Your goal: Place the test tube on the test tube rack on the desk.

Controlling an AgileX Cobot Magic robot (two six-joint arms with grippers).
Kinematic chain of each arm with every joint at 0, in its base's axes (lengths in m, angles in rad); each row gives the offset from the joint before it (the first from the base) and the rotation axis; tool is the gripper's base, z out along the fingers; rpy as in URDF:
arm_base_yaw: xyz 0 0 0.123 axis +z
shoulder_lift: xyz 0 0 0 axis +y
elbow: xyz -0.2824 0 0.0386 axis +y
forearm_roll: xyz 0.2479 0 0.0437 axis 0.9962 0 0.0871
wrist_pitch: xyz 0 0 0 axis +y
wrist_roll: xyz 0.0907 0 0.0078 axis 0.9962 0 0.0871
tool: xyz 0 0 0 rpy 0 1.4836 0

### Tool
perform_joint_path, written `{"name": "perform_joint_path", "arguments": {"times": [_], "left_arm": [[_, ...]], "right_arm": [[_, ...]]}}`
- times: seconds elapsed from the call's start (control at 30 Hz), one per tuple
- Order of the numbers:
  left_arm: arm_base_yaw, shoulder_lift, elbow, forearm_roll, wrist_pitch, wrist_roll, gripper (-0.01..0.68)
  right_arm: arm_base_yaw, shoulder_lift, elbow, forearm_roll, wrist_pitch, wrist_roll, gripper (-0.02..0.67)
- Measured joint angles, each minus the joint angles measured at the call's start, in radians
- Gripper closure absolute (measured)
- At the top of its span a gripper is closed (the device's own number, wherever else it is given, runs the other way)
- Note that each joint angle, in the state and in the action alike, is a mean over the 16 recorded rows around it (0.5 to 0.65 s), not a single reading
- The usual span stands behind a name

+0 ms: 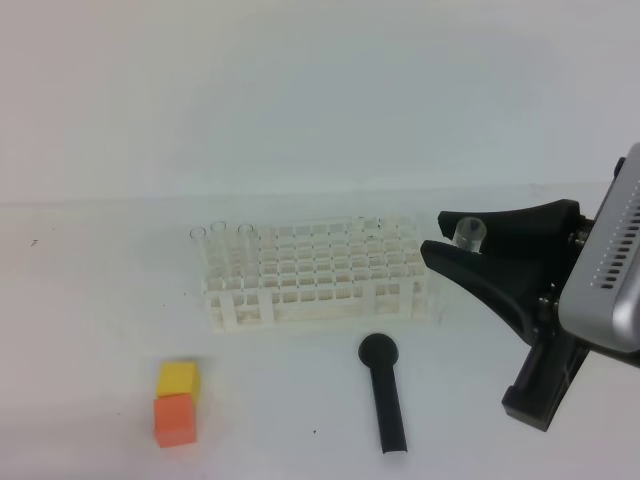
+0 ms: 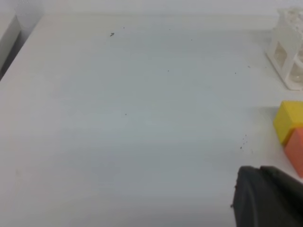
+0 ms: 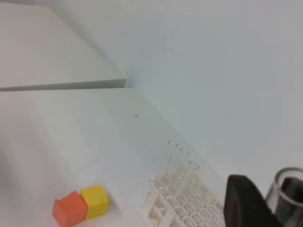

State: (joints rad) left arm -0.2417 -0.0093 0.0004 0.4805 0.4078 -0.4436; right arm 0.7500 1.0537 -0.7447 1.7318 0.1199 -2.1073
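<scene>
The clear test tube (image 1: pixel 468 235) is held between the black fingers of my right gripper (image 1: pixel 443 232), which is shut on it just right of the test tube rack (image 1: pixel 320 272) and above the desk (image 1: pixel 100 330). In the right wrist view the tube's round rim (image 3: pixel 287 187) stands beside one dark finger (image 3: pixel 244 201), with the rack (image 3: pixel 177 203) below and to the left. The white rack has a grid of square holes. My left gripper (image 2: pixel 265 201) shows only as a black mass low in the left wrist view, over bare desk (image 2: pixel 118 118).
Three clear tubes (image 1: pixel 218 240) stand in the rack's left end. A black round-headed stick (image 1: pixel 383 390) lies in front of the rack. A yellow cube (image 1: pixel 178 379) touches an orange cube (image 1: pixel 174 419) at the front left.
</scene>
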Motion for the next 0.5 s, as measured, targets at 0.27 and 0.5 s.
{"name": "perform_joint_path", "arguments": {"times": [0.27, 0.5], "left_arm": [[0.0, 0.0, 0.0, 0.003, 0.001, 0.044, 0.674], [0.0, 0.0, 0.0, 0.004, 0.002, 0.046, 0.674]], "right_arm": [[0.0, 0.011, 0.0, 0.0, 0.001, 0.005, 0.527], [0.0, 0.052, 0.0, 0.0, 0.004, 0.015, 0.527]]}}
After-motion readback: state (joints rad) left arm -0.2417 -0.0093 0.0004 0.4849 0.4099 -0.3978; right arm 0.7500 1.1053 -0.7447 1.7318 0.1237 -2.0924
